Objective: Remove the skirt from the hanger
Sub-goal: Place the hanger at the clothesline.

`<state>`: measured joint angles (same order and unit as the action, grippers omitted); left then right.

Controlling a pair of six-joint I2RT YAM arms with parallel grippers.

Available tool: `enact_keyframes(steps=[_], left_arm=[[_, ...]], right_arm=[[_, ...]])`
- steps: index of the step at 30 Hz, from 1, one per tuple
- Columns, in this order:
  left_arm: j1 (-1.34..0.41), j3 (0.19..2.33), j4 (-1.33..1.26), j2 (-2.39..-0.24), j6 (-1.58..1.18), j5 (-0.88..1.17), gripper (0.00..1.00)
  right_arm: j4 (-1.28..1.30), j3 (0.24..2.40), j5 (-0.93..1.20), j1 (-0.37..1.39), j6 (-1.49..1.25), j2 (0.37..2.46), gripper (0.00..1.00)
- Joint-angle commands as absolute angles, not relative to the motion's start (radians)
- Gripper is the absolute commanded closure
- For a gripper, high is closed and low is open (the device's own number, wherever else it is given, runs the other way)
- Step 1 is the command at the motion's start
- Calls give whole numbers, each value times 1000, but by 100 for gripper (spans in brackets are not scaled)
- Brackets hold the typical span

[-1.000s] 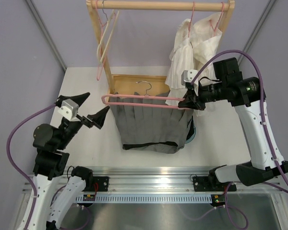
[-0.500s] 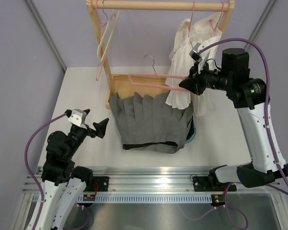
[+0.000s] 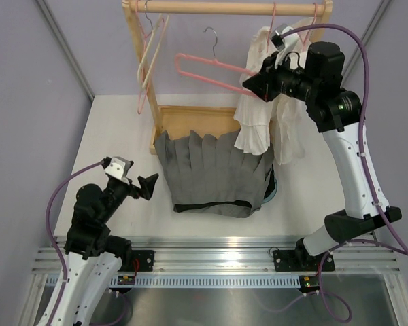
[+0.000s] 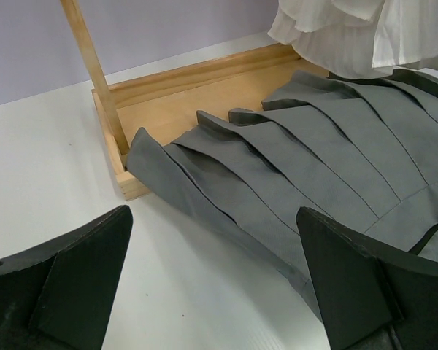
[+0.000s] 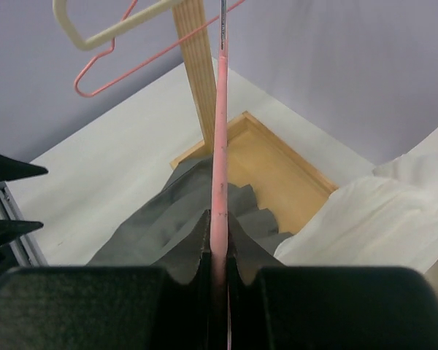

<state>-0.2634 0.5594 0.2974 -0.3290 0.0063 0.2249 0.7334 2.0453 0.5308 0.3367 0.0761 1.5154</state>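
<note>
**Counter.** The white counter (image 3: 115, 129) is carrying the whole setup.

**Rack.** A wooden garment rack (image 3: 137, 61) is standing at the far edge of the counter, with its tray-like base (image 3: 190, 121) resting on the surface. A white ruffled garment (image 3: 258, 119) is hanging from the right end of the rail. A cream hanger (image 5: 109, 25) and a thin pink wire hanger (image 5: 117, 73) are hanging at the left end.

**Skirt.** The grey pleated skirt (image 3: 214, 173) is lying flat on the middle of the counter, off any hanger. Its wider, fanned edge is overlapping the front lip of the rack base. Its narrower straight edge is facing the near edge of the counter.

**Hanger.** The pink clip hanger (image 5: 219, 160) is hanging in the air below the rail, carrying nothing and well apart from the skirt. Its metal hook is pointing upward.

**Right fingers.** The right fingers (image 5: 186, 255) are clenching the right end of the pink clip hanger, just beside the white garment.

**Left fingers.** The left fingers (image 4: 73, 284) are standing spread wide and grasping nothing. They are hovering over the near-left part of the counter, near the skirt's left side but not touching it.
</note>
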Motion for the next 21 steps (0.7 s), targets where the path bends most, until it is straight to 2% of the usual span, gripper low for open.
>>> enact_keyframes(steps=[1, 21], left_arm=[[-261, 557, 247, -337, 5, 267, 1], [-259, 551, 247, -360, 5, 285, 1]], right_arm=[[612, 2154, 462, 374, 31, 1571, 100], [522, 2545, 164, 477, 49, 1925, 100]])
